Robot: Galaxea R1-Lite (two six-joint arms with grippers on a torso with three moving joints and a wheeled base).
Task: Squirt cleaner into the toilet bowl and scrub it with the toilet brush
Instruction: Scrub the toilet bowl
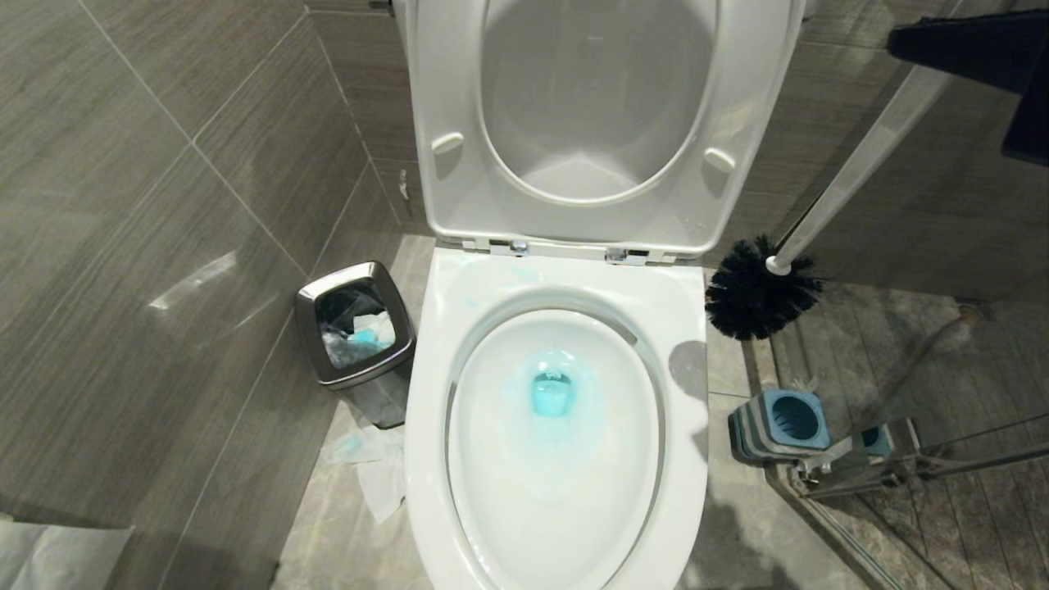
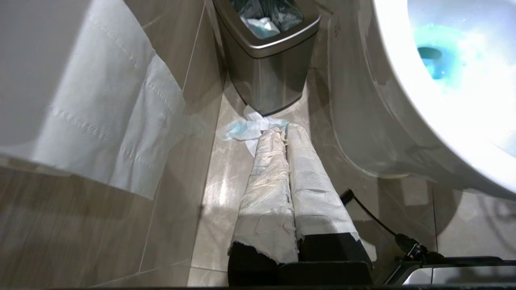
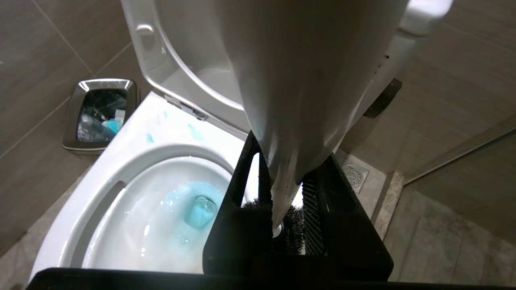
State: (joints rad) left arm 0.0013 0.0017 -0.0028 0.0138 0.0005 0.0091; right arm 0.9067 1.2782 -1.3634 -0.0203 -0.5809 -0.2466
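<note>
- The cleaner [image 1: 551, 392], a turquoise-blue liquid, already tints the water at the bottom of the toilet bowl [image 1: 680, 328], a large glossy white ceramic oval basin with a wide flat rim; pale blue smears [image 3: 195, 132] mark the rim near the chrome hinges. The squirting step looks done, judging from that.
- The step in hand is bringing the toilet brush [image 1: 762, 287] to the bowl. Its round head of black bristles hangs in the air just off the bowl's right rear corner, above the floor, its long white handle slanting up to the right.
- The right gripper [image 3: 282, 201] holds that handle: the black jaws stand narrow, clamped on the white shaft, with the bristle head showing beyond them.
- The squat blue-and-grey striped holder [image 1: 778, 424] stands empty on the floor beside the bowl, well below the brush.
- The left gripper [image 2: 288, 133] is parked low beside the bowl, its paper-wrapped fingers pressed together and holding nothing, pointing toward the small steel waste bin [image 2: 266, 52] and a blue-stained tissue [image 2: 246, 129] on the floor.
- Next, I judge, the brush head must swing left over the rim and sink into the basin until bristles meet porcelain at the blue pool, then scrub round the walls; the head should clear the rim so it does not drip outside.
</note>
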